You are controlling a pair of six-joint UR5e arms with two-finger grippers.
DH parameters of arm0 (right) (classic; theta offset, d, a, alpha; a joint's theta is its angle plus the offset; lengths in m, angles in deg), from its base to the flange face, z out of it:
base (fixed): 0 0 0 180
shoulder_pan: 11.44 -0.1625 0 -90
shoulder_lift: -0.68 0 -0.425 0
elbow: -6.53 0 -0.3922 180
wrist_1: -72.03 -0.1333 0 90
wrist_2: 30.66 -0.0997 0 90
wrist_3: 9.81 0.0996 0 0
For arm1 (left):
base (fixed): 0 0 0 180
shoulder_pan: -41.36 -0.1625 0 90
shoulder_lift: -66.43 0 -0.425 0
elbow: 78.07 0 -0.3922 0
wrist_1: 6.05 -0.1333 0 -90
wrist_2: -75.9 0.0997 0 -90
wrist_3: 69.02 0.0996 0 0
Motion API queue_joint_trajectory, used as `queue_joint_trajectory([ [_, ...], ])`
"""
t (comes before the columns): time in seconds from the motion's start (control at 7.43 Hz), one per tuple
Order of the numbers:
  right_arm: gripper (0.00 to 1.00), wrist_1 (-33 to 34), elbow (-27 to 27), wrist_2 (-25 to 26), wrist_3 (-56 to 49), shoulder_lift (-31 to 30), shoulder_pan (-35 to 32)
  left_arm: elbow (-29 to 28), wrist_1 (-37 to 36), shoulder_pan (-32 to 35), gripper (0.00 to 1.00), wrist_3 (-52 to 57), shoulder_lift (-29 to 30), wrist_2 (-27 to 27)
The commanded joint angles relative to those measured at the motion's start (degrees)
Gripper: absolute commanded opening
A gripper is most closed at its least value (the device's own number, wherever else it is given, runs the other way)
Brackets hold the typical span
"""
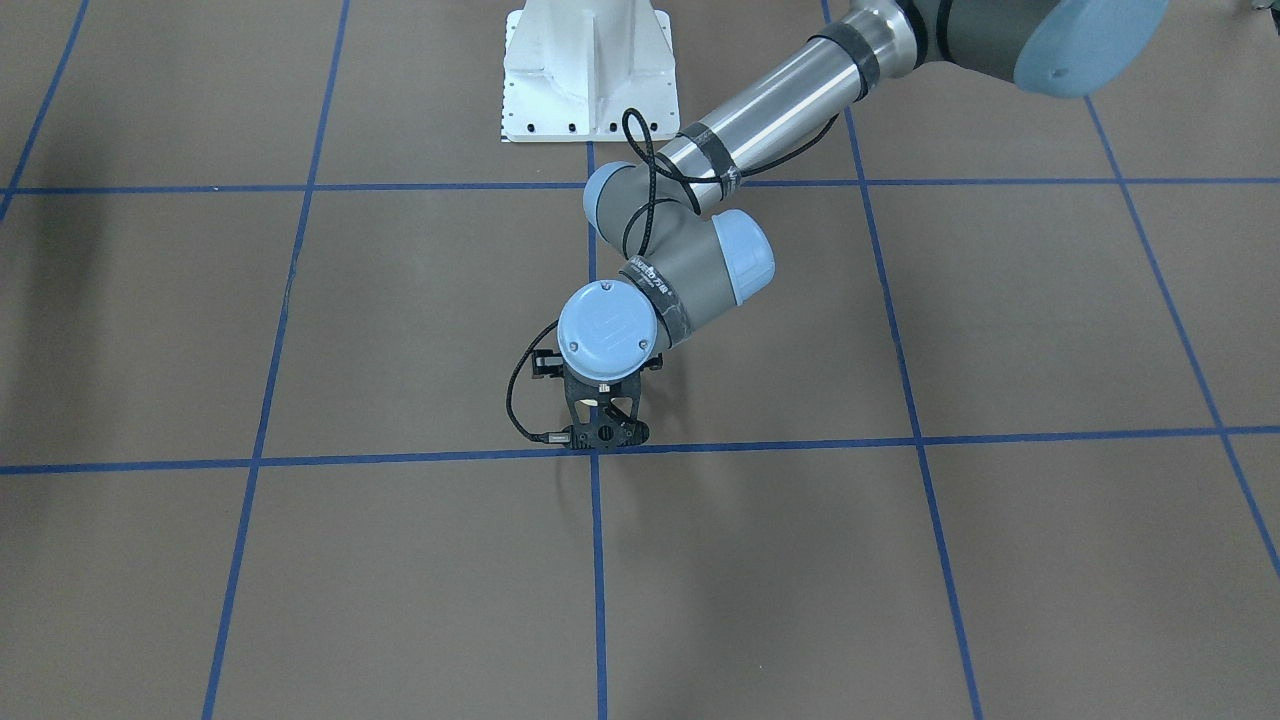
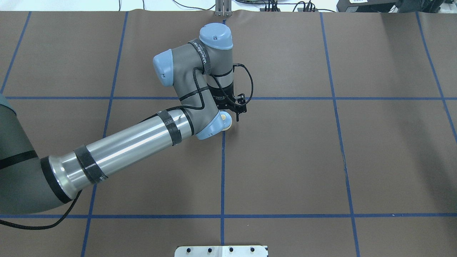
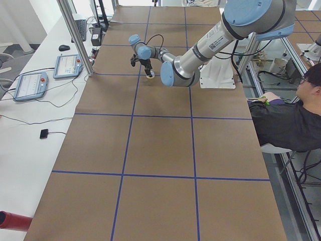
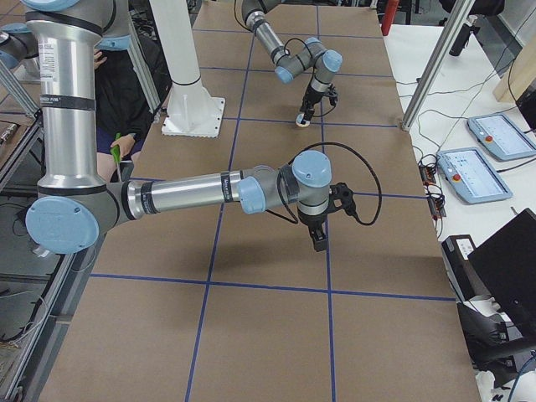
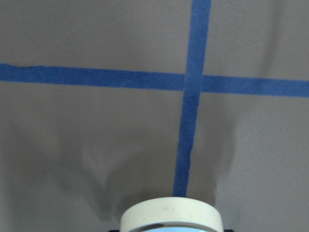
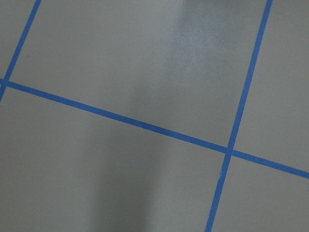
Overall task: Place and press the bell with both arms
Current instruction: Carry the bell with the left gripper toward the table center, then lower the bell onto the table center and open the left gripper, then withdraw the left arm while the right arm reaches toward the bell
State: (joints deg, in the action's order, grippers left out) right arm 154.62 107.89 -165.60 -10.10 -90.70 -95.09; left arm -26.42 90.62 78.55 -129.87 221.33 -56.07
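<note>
The bell (image 2: 226, 124) is near the middle of the table (image 2: 321, 160). It is on the middle blue tape line (image 2: 222, 171), just on the robot's side of a crossing of the lines. Little of it is visible. The left wrist view shows its cream base ring (image 5: 171, 215) and a thin strip of light blue at the lower edge, with its shadow on the table just beyond. It seems to be upright and on the table or very close above it, but I cannot tell which.

I judge the bell to be light and stiff. Its dome is probably smooth, so it could slip out of a weak grip, and the wider ring should give it a steady footing. The best place to hold it is low on the dome, across two opposite sides just above the ring, so the top stays free for pressing. A press that is not centred could push or tip so light a thing.

The left pincer (image 1: 600, 430) points down directly over the bell, at the end of the left arm (image 2: 128, 146), which reaches in from the left. It hides its own tips, so I cannot tell whether it is closed on the bell or only stands around it.

The right pincer (image 4: 318, 239) hangs over the bare table, well apart from the bell, toward the right end. It is visible only in the side view, and its wrist view shows no fingers, so I cannot tell whether it is wide or narrow.
</note>
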Motion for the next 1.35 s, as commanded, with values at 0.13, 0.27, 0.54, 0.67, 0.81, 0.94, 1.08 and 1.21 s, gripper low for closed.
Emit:
queue_joint_trajectory([
  [0.13, 1.00, 0.12, -0.02, -0.07, 0.11, 2.77, 1.12, 8.86, -0.88, 7.34, 1.00, 2.73, -4.49, 0.22],
  [0.27, 1.00, 0.12, -0.28, 0.11, 0.20, 3.65, 1.91, 13.25, -0.96, 10.41, 1.00, 5.62, -6.78, 0.22],
  [0.54, 1.00, 0.56, -1.59, 0.72, 1.24, 8.73, 6.98, 18.63, -1.05, 14.47, 1.00, 9.31, -11.70, 0.40],
  [0.67, 1.00, 1.86, -3.34, 0.81, 4.30, 12.68, 8.76, 21.96, -2.88, 16.57, 1.00, 14.56, -14.94, 0.66],
  [0.81, 1.00, 1.88, -3.45, 0.90, 7.20, 14.46, 11.12, 26.43, -7.77, 18.42, 1.00, 20.10, -17.76, 2.84],
  [0.94, 1.00, 1.88, -3.45, 0.99, 10.71, 16.74, 12.97, 33.87, -15.74, 19.57, 1.00, 28.42, -22.05, 6.86],
  [1.08, 1.00, 1.88, -3.27, 0.90, 13.79, 18.85, 14.47, 40.91, -21.99, 20.63, 1.00, 37.20, -26.96, 9.25],
  [1.21, 1.00, 1.88, -3.27, 0.90, 18.43, 20.96, 16.84, 46.20, -23.10, 22.99, 1.00, 43.29, -33.28, 9.36],
])
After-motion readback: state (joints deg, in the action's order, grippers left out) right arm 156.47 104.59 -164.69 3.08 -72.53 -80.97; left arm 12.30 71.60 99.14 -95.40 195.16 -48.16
